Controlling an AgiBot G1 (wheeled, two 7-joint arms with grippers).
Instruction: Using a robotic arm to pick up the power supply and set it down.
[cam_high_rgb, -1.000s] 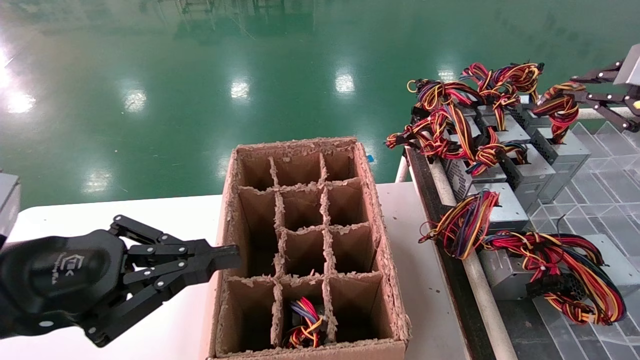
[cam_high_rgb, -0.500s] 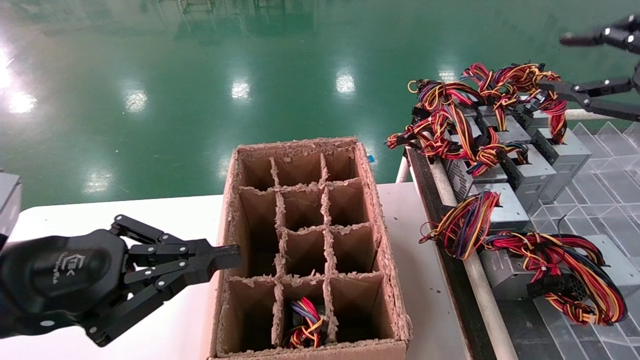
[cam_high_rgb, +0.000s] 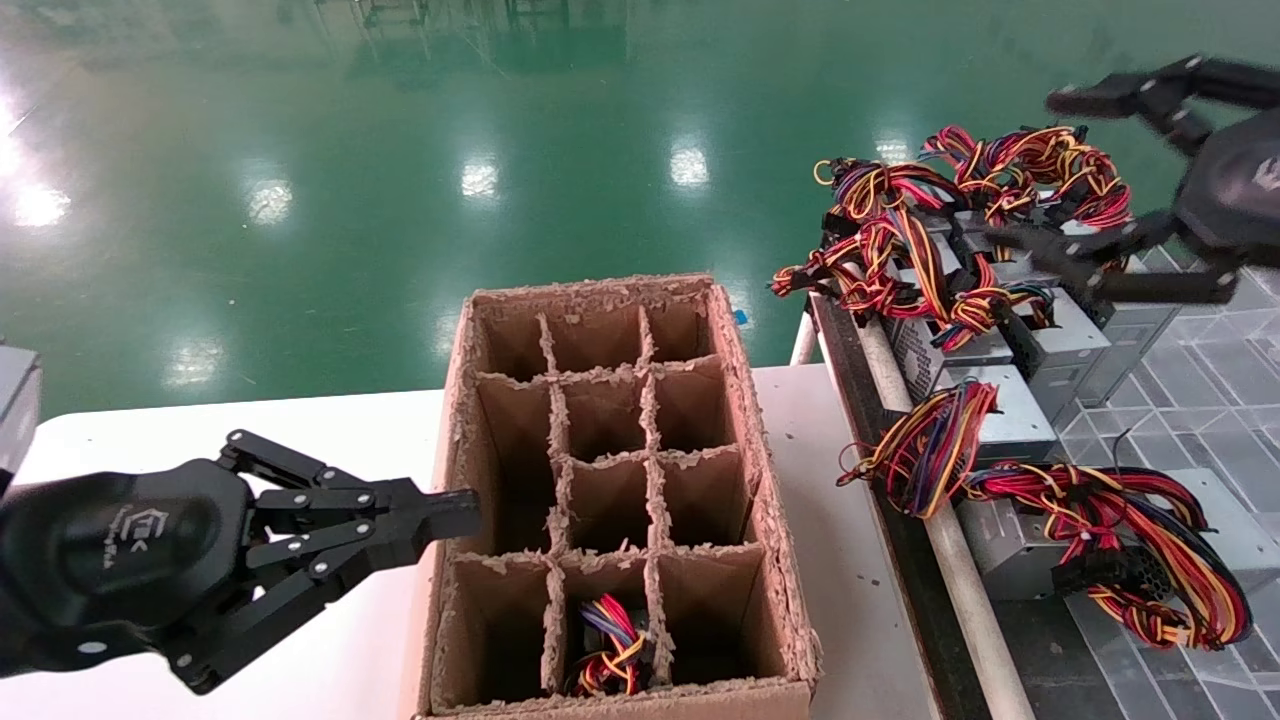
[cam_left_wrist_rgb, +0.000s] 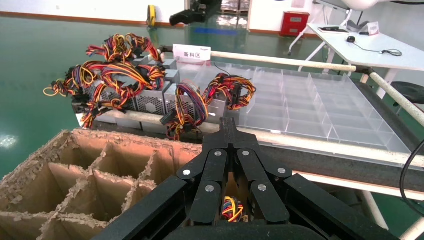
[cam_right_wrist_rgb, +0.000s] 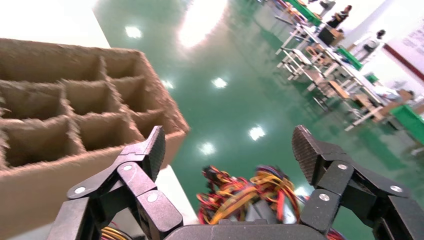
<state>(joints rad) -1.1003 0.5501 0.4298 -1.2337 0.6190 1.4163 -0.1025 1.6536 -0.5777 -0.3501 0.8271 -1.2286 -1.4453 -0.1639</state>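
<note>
Here, going left to right:

Left gripper: our left gripper (cam_high_rgb: 440, 520) sits parked well above the white tabletop (cam_high_rgb: 200, 430), its tip just beside the near-left wall of the cardboard box (cam_high_rgb: 770, 520). Its fingers are pressed together on nothing, which the left wrist view shows most plainly.

Cardboard box: it is a grid of divided cells. One near cell already holds a unit with a wire bundle (cam_high_rgb: 610, 650) that shows blue strands; the others look empty to us.

Power supply: the grey units stand in a row on the rack to our right. The one we take as the target, the power supply (cam_high_rgb: 1135, 320), sits at the far end, its red and yellow bundle (cam_high_rgb: 1080, 185) on top, just let go by our right gripper.

Right gripper: our right gripper (cam_high_rgb: 1075, 165) hangs above that far cluster with fingers wide apart and nothing between them.

Step in hand: we judge this to be the retreat after letting go of the wires.

Next move: we would need to move the open right gripper clear of the units.

What the views add: the right wrist view shows the open fingers (cam_right_wrist_rgb: 155, 145) framing a wire bundle below. The left wrist view shows clear plastic trays (cam_left_wrist_rgb: 310, 107) beyond the rack, seen only partly from the head.
</note>
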